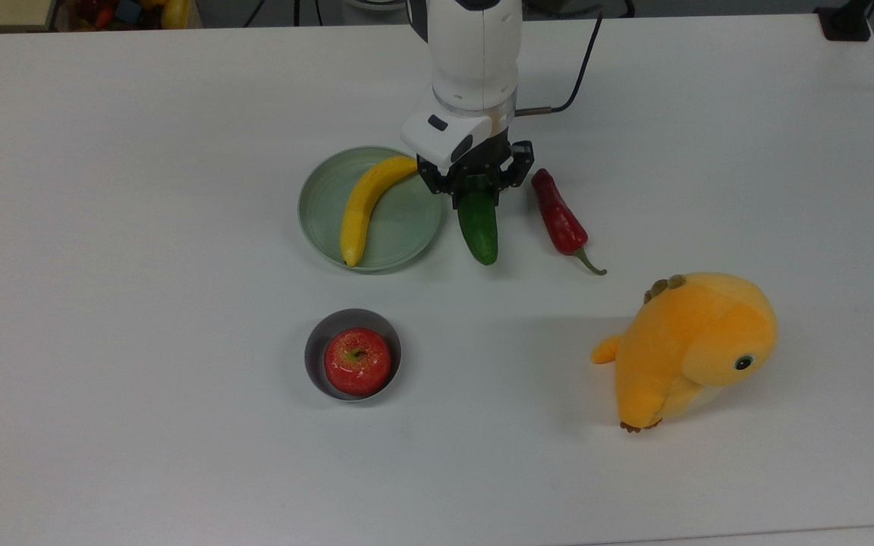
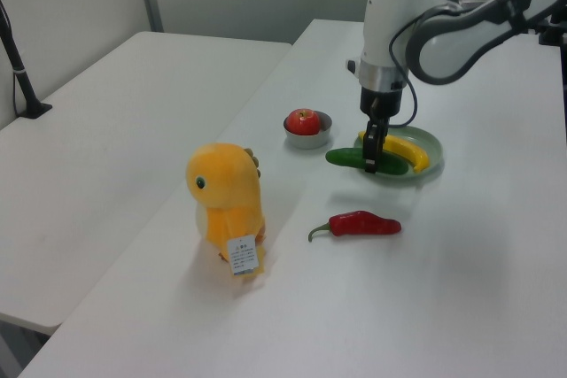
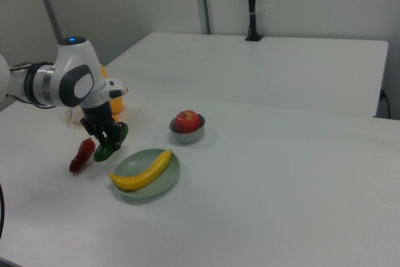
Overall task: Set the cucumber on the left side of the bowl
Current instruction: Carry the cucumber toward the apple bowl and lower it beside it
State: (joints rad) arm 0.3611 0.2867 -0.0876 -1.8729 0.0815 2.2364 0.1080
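Top view: hand (image 1: 475, 191) grips cucumber (image 1: 479, 227) between plate (image 1: 331, 227), chili (image 1: 558, 220).

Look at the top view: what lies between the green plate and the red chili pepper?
The cucumber, gripped at its upper end by the gripper, lies between the plate and the chili pepper. It touches neither, as the top view shows.

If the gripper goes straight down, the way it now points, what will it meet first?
The gripper points down and is shut on the cucumber, so the cucumber would probably meet the bare table first, between the plate and the red pepper. Its height above the table is unclear.
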